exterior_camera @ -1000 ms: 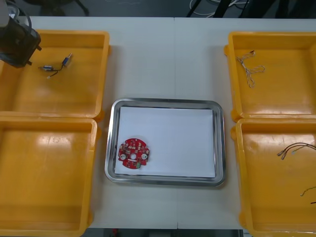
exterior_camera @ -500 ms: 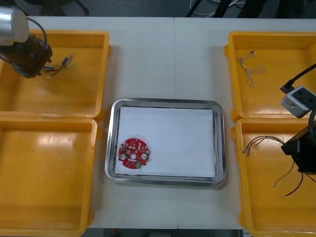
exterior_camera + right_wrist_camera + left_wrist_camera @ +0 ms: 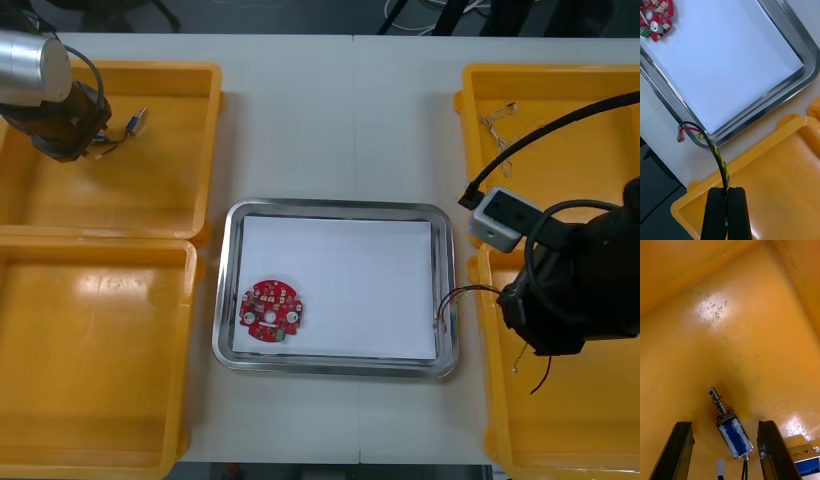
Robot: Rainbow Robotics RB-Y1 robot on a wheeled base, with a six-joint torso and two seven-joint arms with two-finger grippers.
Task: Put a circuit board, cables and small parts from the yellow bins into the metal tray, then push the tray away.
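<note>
Straddling small metal part [image 3: 732, 429], left claw [image 3: 724, 423] gapes; right claw's [image 3: 727, 189] pinched cable [image 3: 718, 154] points trayward.

1. Front view: camera high above the arms, facing steeply down. It sits far off, so the whole light table [image 3: 340, 110], four yellow plastic bins [image 3: 205, 150] and the shiny rectangular metal tray [image 3: 338, 208] fit in
2. Right wrist view: camera close behind the right gripper [image 3: 727, 189], over the near right bin's rim, facing leftward across the tray. Shared with front view: the tray, the round red circuit board [image 3: 655, 18] and the thin twisted red-and-yellow cable [image 3: 723, 168] pinched in that gripper
3. Left wrist view: camera very near, behind the left gripper [image 3: 724, 423] with its fingers spread, facing down onto the far left bin's floor. Shared with front view: that floor
</note>
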